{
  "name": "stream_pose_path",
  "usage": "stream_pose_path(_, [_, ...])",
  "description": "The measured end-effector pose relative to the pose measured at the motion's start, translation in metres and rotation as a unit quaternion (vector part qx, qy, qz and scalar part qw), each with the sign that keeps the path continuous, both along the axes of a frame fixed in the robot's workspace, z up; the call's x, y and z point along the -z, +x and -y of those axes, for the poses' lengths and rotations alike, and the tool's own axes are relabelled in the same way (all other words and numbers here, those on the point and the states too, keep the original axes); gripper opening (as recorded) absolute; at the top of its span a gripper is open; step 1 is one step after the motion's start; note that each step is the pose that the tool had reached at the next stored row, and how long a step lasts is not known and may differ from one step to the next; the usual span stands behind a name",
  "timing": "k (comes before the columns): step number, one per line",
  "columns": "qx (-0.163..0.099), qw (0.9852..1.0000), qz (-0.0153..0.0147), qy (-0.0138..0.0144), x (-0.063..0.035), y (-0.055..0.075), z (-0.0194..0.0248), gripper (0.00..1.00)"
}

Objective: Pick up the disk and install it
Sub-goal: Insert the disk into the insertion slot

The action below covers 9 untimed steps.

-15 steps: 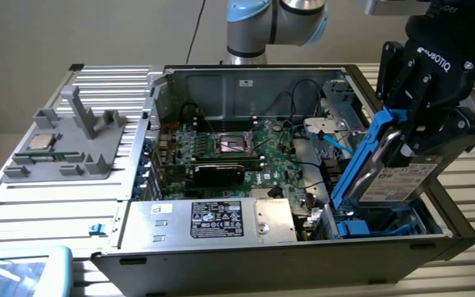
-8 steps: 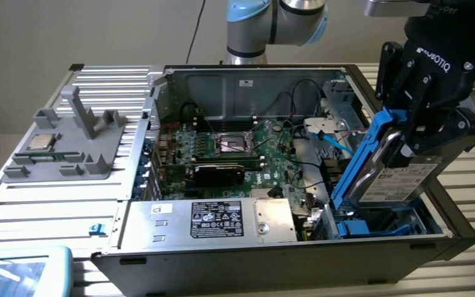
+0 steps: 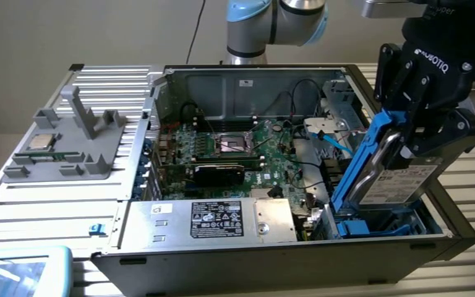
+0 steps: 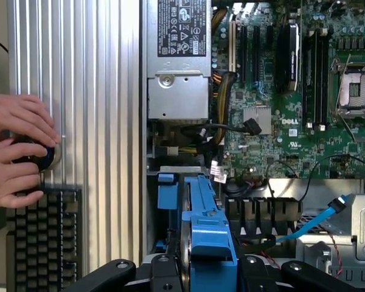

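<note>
At the case's corner on the exterior view's right, the gripper is clenched on the disk, fingers pinching its upper part across the flat faces. Disk stands on edge, long axis steep, near upright. Top end leans toward the exterior view's right, bottom end is down inside the case by the blue bay. Contact with the bay: cannot tell. White label faces the exterior camera; a blue rail runs up the edge nearest the motherboard. Power supply lies along the near wall, just beside the bay. Blue cable hangs between motherboard and disk. Outside the case, on the exterior view's left, a grey fixture carries 1 square chip. Wrist view: gripper sights along the disk edge-on, blue rail toward the camera. 2 hands rest on a dark round object beside a keyboard, well apart from the disk.
</note>
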<state>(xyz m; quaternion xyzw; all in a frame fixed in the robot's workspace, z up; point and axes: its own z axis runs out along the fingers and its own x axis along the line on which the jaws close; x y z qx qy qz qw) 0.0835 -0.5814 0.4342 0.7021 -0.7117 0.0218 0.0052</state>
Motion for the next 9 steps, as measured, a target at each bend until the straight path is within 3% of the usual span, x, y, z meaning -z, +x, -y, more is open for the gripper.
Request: stream_pose_path(9, [-0.002,1.0,0.0008,-0.001,0.0017,-0.0003,-0.0011,0.37])
